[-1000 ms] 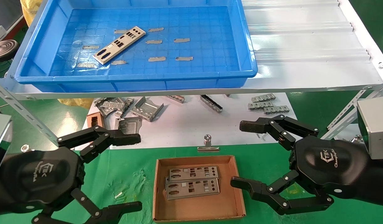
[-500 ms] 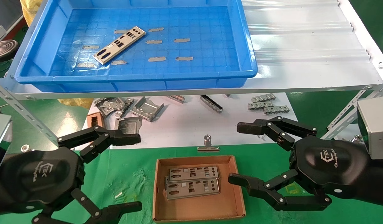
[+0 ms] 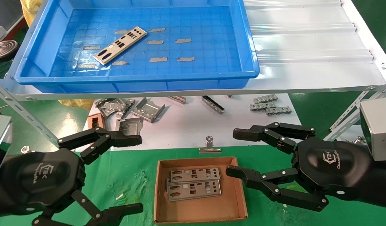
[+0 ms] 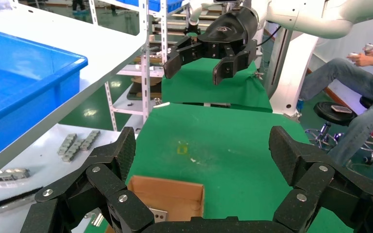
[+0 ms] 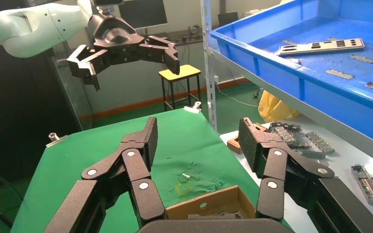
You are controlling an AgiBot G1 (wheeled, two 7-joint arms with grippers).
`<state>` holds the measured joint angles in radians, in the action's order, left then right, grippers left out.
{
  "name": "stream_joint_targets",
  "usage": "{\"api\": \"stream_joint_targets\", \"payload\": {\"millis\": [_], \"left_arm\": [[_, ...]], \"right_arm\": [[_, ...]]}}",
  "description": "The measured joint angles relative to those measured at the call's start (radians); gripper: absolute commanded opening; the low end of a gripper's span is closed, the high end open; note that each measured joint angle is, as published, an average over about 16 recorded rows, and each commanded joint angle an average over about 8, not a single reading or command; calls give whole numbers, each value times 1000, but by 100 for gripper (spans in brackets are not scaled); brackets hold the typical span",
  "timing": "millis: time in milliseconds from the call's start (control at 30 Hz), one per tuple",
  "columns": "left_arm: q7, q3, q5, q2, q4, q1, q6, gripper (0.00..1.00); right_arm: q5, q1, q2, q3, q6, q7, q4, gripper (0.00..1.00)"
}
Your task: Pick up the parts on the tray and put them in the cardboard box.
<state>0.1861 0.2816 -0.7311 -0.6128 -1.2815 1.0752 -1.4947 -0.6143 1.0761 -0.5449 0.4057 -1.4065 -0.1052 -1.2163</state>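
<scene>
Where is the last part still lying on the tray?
In the head view, the part lies diagonally on the left half of the blue tray, among the tape scraps.

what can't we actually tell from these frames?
- Head view: the left gripper has its lower finger cut off by the frame's edge.
- Head view: whether the cardboard box holds more parts under the two stacked ones.
- Wrist views: the box interior is hidden behind each gripper's own fingers.

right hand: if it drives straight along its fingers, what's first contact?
Probably nothing near: the open right hand points across above the cardboard box toward the left hand, which is farther off; depth unclear.
</scene>
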Motion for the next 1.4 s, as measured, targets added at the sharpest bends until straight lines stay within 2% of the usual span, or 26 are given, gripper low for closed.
{"api": "stream_joint_targets", "payload": {"millis": [1167,1400], "left_arm": [[0,0,0,0,0,0,0,100],[0,0,0,0,0,0,0,100]], "right_arm": [[0,0,0,0,0,0,0,100],[0,0,0,0,0,0,0,12]]}}
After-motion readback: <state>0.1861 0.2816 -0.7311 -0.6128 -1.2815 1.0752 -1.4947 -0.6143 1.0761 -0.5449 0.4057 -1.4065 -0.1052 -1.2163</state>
